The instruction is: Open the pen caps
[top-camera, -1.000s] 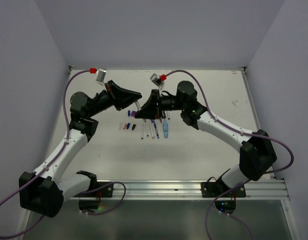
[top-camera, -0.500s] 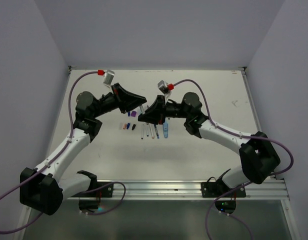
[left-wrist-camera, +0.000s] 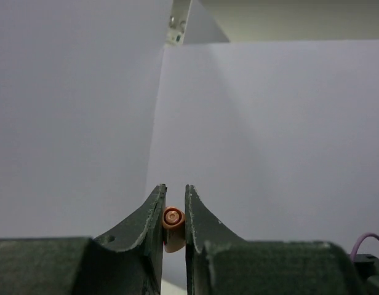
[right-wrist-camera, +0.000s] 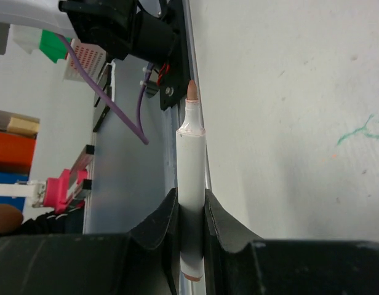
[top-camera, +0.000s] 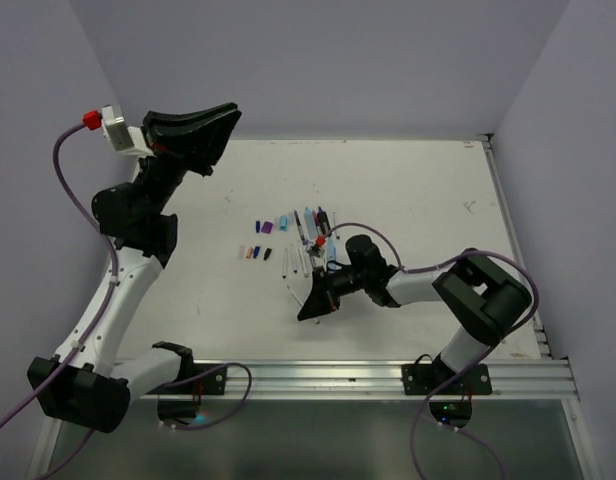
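Note:
My left gripper (top-camera: 226,115) is raised high at the back left, near the wall, and is shut on a stubby orange pen cap (left-wrist-camera: 173,222) pinched between its fingertips (left-wrist-camera: 175,190). My right gripper (top-camera: 308,312) is low over the table in front of the pens, shut on a white pen (right-wrist-camera: 191,160) whose bare orange tip (right-wrist-camera: 192,91) points back-left, away from the near rail. Several other pens (top-camera: 310,238) lie side by side at the table's middle. Loose pen caps, purple, orange, blue and black among them, lie just left of them.
A metal rail (top-camera: 388,375) runs along the near table edge, beyond the held pen's blunt end. Grey walls enclose the table on three sides. A faint green scribble (right-wrist-camera: 357,130) marks the tabletop.
The two grippers were close together over the pens. The left arm has swung up and back-left with the orange cap; the right arm has dropped toward the near edge with the uncapped pen.

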